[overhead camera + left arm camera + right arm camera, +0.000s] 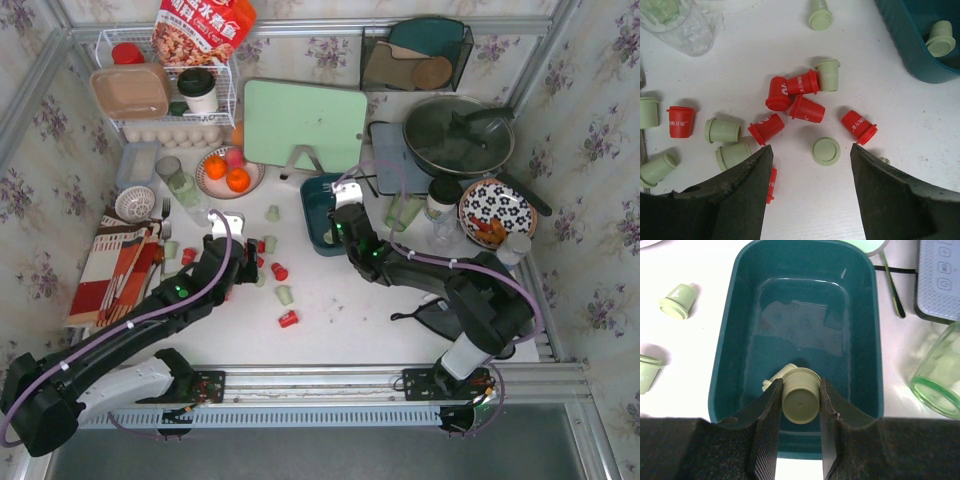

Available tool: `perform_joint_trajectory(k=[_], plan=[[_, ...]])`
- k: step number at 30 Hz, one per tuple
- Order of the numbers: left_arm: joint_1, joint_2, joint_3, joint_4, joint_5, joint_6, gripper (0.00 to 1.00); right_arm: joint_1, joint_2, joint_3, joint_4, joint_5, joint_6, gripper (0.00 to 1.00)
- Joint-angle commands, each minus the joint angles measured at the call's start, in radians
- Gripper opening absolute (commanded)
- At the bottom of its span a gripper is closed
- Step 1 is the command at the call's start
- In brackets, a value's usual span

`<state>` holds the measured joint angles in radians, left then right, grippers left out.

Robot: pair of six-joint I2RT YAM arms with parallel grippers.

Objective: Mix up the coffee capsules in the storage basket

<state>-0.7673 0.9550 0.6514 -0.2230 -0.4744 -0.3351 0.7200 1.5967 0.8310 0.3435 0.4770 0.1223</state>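
The teal storage basket [312, 205] stands mid-table. In the right wrist view my right gripper [800, 390] hangs over the basket's near end [730, 340], shut on a pale green capsule [800, 401]. Another pale green capsule [777, 376] lies on the basket floor beneath it. My left gripper [811, 147] is open and empty, above loose capsules on the table. These include a red cluster [795, 95], an upright green one [826, 151] just ahead of the jaws, and a red one [859, 126]. The basket corner [920, 55] shows at the upper right of that view. In the top view my left gripper [243, 262] is left of the basket.
More capsules lie apart on the table: a red one [288, 319] and green ones [284, 295] [676, 301]. A clear glass [680, 25] stands at the far left and a green glass cup [940, 380] right of the basket. A plate of oranges [230, 172], a cutting board [303, 125] and a pan [458, 135] stand behind.
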Motion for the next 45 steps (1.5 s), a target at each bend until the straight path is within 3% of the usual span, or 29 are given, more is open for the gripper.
perform_joint_trajectory(k=[1, 6, 13, 19, 28, 34, 45], plan=[[0.000, 0.011, 0.007, 0.011, -0.017, 0.000, 0.67, 0.001, 0.040, 0.038, -0.011, -0.040, 0.021, 0.22], [0.000, 0.016, 0.006, 0.013, -0.017, 0.000, 0.67, 0.001, 0.042, 0.061, -0.069, -0.075, 0.030, 0.46], [0.000, 0.016, 0.007, 0.013, -0.015, -0.002, 0.67, 0.003, -0.038, 0.057, -0.138, -0.120, 0.006, 0.62], [0.000, 0.011, 0.005, 0.010, -0.015, -0.004, 0.67, 0.020, -0.126, 0.024, -0.181, -0.182, 0.003, 0.63], [0.000, -0.004, 0.012, -0.006, -0.013, -0.006, 0.67, 0.168, -0.202, -0.064, -0.168, -0.177, 0.081, 0.64], [0.000, -0.036, -0.004, 0.003, -0.016, -0.007, 0.67, 0.315, -0.175, -0.076, -0.158, -0.076, 0.170, 0.67], [0.000, -0.065, -0.005, -0.007, -0.020, -0.009, 0.67, 0.435, -0.046, -0.052, -0.168, -0.032, 0.308, 0.70]])
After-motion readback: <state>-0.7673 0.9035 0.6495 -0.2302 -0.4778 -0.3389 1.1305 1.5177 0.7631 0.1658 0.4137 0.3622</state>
